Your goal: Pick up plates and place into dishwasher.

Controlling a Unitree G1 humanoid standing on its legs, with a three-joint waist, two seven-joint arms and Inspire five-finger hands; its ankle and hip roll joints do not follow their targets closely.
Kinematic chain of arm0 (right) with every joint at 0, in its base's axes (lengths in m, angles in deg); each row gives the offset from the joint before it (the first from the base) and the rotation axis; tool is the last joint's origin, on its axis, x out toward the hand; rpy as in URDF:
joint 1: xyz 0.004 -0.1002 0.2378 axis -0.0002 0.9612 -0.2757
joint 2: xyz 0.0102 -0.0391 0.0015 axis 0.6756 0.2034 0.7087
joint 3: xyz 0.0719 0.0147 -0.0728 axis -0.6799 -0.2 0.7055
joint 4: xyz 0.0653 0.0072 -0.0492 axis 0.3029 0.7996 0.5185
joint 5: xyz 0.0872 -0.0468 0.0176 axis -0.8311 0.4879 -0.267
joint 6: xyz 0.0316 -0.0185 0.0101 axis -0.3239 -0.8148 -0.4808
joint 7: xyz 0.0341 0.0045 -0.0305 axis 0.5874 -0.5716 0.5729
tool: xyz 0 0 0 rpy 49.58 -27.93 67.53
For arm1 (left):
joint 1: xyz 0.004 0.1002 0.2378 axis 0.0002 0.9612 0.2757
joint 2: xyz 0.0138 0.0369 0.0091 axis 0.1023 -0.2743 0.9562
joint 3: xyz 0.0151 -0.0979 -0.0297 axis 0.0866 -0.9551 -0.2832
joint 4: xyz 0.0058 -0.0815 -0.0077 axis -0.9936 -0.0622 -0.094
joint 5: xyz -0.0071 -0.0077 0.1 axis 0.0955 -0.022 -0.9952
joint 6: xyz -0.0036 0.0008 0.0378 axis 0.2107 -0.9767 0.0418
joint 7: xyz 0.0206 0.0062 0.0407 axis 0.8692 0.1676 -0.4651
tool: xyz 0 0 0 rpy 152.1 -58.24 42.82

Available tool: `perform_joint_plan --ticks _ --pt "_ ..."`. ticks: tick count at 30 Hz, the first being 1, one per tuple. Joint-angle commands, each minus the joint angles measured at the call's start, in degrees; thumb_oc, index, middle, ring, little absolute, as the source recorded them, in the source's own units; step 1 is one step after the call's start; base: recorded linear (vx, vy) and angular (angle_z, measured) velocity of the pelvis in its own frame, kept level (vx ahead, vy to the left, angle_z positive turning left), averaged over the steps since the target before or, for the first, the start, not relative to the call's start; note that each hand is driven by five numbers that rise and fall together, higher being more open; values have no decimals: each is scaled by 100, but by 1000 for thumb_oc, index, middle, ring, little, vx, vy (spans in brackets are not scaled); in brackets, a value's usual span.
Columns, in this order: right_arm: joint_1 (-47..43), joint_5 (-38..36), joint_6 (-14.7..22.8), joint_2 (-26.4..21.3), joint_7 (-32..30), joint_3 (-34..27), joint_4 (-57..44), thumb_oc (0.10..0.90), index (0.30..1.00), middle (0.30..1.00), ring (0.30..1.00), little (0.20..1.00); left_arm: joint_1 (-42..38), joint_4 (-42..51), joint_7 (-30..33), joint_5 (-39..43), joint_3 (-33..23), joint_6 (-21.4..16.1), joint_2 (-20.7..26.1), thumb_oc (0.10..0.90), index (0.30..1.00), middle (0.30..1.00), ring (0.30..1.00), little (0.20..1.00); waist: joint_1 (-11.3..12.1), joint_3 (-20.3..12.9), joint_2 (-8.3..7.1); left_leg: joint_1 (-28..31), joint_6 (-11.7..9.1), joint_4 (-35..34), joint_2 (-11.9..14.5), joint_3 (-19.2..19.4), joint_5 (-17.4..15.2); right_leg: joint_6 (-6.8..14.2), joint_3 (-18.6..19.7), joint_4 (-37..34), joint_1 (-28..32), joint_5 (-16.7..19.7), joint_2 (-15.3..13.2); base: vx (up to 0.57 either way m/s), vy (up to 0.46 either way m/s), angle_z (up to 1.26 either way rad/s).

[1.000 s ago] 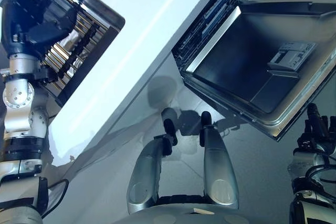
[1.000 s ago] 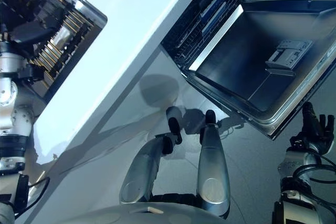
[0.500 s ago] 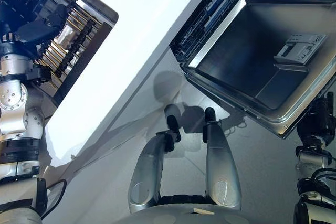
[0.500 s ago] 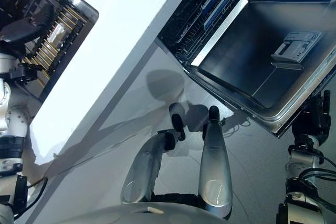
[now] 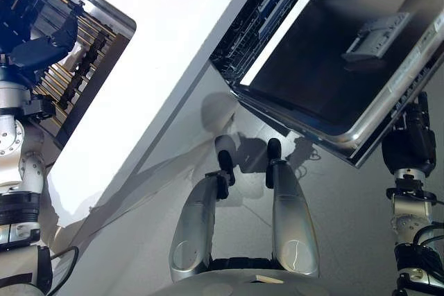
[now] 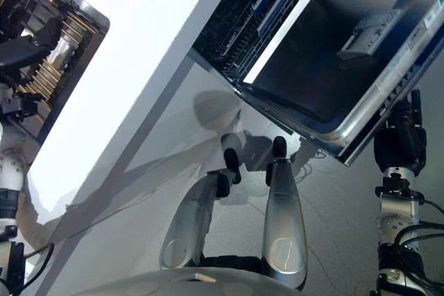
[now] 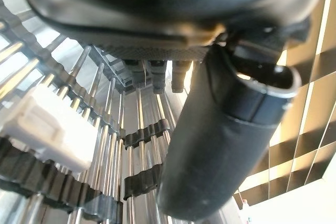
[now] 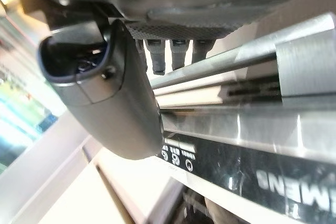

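My left hand (image 5: 40,45) hovers open over a metal dish rack (image 5: 90,57) in the sink at the far left. In the left wrist view its straight fingers (image 7: 152,74) reach over the rack's tines (image 7: 136,145), and a white ribbed piece (image 7: 39,124) sits among them. I cannot make out a plate. The dishwasher door (image 5: 312,67) hangs open at the upper right. My right hand (image 5: 409,142) is at the door's outer edge, open. Its straight fingers (image 8: 168,53) lie beside the door's steel handle bar (image 8: 241,56).
A white countertop (image 5: 173,32) runs between the sink and the dishwasher. Dark racks (image 5: 253,19) show inside the dishwasher, and a grey detergent dispenser (image 5: 374,32) sits on the door's inner face. Grey floor (image 5: 347,213) lies below the door.
My right hand has risen from low on the right up to the door's edge. The whole view has shifted, and my left hand has stayed over the rack.
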Motion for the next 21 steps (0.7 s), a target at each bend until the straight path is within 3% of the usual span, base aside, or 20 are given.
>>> perform_joint_plan --ticks 1,7,17,20,21 --pt "-2127 1376 -1016 468 1125 2005 -2102 800 900 900 900 900 -543 592 191 -128 506 -734 -744 800 900 900 900 900 269 -93 -365 219 219 -281 -361 40 -17 19 -119 -350 416 -36 315 0 0 0" --pt "-2436 1823 -987 772 898 2323 -2669 800 900 900 900 900 -654 495 197 -202 610 -742 -811 800 900 900 900 900 336 -93 -416 345 255 -334 -386 10 -10 25 -98 -455 590 3 316 18 36 8" --pt "-2223 1860 -699 1113 102 2334 -2751 800 900 900 900 900 -488 715 61 -611 663 -850 -791 800 900 900 900 900 417 -93 -519 954 318 -597 -407 -87 50 65 -91 -722 1252 74 259 36 53 13" --pt "-1720 1948 -204 1171 -360 2065 -2520 800 900 900 900 900 -128 1012 -100 -490 607 -812 -894 800 900 900 900 900 442 -94 -603 1403 320 -802 -393 -124 26 116 -121 -925 1720 41 234 52 58 11" --pt "-1518 2168 111 1174 -620 1962 -2388 800 900 900 900 900 17 1095 -122 -435 595 -776 -985 800 900 900 900 900 448 -147 -636 1520 319 -892 -383 -125 35 133 -140 -1020 1848 48 226 49 56 9"
